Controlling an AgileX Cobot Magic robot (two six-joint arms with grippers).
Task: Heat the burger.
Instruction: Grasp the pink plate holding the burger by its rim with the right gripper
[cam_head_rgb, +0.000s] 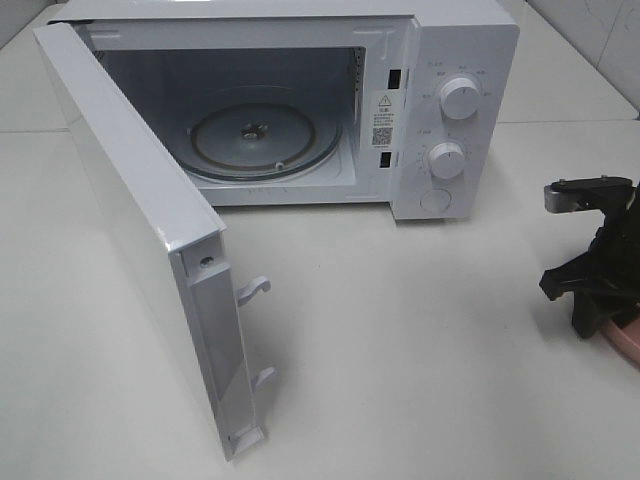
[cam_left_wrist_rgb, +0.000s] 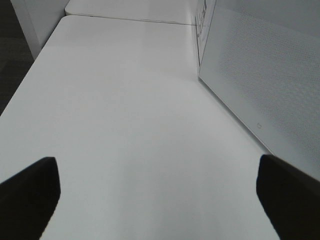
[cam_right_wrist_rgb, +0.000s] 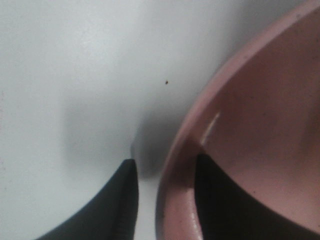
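Microwave (cam_head_rgb: 450, 60): white, upper centre of the exterior high frame, with its cavity facing the camera.
Door (cam_head_rgb: 120, 200): swung open toward the left of the frame. White latch hooks (cam_head_rgb: 255, 288) project from its free edge, lower centre-left.
Turntable (cam_head_rgb: 262, 140): round glass tray lying flat on the cavity floor.
Knobs: 2 white dials on the panel right of the cavity, the upper dial (cam_head_rgb: 460, 98) directly above the lower dial (cam_head_rgb: 447, 160).
Table (cam_head_rgb: 400, 350): white surface bearing the microwave and the plate.
Pink plate (cam_right_wrist_rgb: 175, 210): only a sliver shows at the right edge of the exterior frame, beneath the right gripper. The right wrist view shows its raised rim and part of its inner surface.
Right gripper (cam_right_wrist_rgb: 165, 160): black, at the right edge of the exterior frame, well apart from the microwave. Its jaws straddle the plate rim, 1 finger outside and 1 inside. A narrow strip of table separates the outer finger (cam_right_wrist_rgb: 120, 205) from the rim. Whether the jaws clamp the rim cannot be told.
Left gripper (cam_left_wrist_rgb: 160, 200): outside the exterior frame. Its fingers (cam_left_wrist_rgb: 27, 195) are spread wide over the table, beside the door's outer face, pinching nothing.
Burger: visible in none of the 3 views, so its place cannot be told.
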